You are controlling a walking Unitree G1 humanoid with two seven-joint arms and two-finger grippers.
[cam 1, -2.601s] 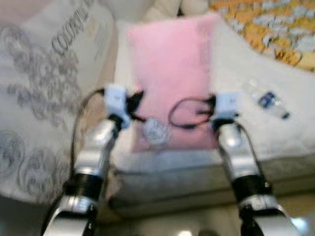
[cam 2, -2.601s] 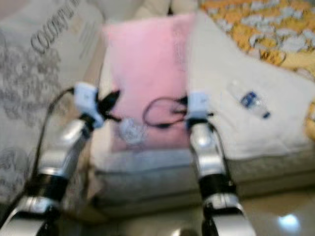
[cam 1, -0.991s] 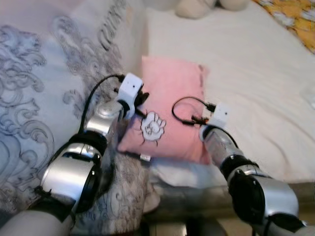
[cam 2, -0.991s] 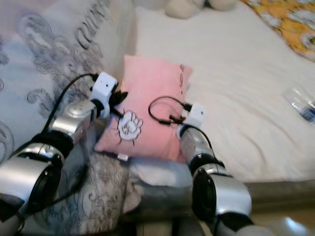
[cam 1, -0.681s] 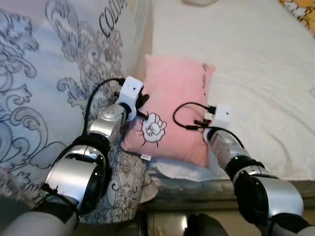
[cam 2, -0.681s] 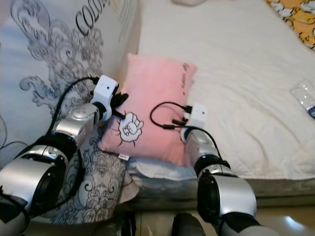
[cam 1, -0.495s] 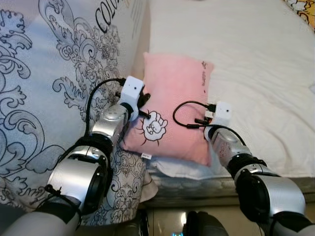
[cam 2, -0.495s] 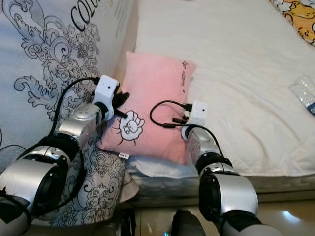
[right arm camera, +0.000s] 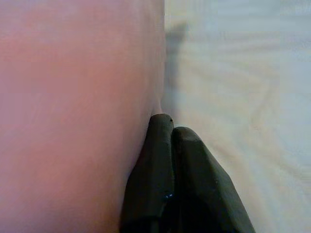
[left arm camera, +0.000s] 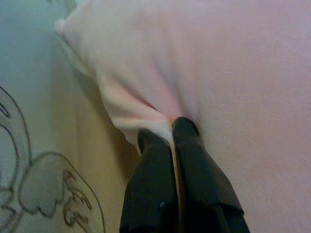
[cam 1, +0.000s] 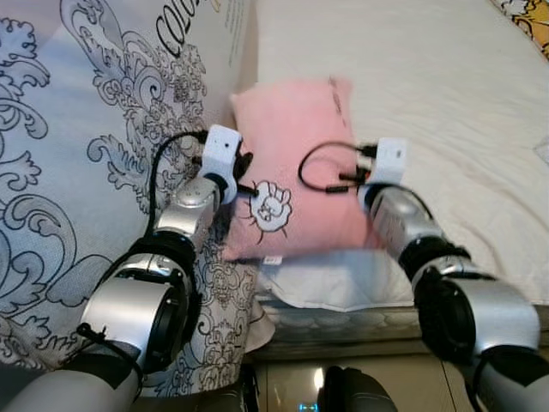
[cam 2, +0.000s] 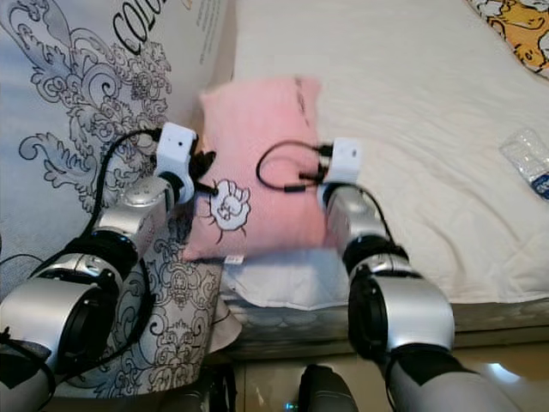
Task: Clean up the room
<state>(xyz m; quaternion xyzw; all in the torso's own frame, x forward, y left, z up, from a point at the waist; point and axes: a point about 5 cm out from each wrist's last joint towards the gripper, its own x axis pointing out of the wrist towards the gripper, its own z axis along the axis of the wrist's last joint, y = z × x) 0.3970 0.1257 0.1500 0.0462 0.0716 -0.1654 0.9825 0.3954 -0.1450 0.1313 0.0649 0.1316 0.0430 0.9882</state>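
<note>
Where the wide bed (cam 1: 446,94) under its cream quilted cover runs across the upper right of the head views, a pale duvet printed with grey scrollwork and dark lettering (cam 1: 94,146) fills the left side, draped down toward the lower left. Between them, centre frame, sits the soft pink rectangular pillow with a white cartoon patch (cam 1: 296,172), its lower edge over a white sheet fold at the mattress edge (cam 1: 330,283). Pillow looks slightly blurred, near edge raised off the sheet.

Both silver arms reach in from the bottom of the frame. Left end effector (left arm camera: 170,133): black fingers together, pinching a fold of the pillow's fabric at its left edge, beside the patterned duvet. Right end effector (right arm camera: 165,126): fingers together against the pillow's right edge, where pink meets cream cover; whether fabric is caught between them I cannot tell. A black cable loop (cam 1: 322,167) hangs by the right wrist over the pillow.

Small items: clear plastic bottle with blue label (cam 2: 527,159) lying on the bed, far right edge, well apart from the pillow. Orange-patterned fabric (cam 2: 519,26) in the upper right corner.
</note>
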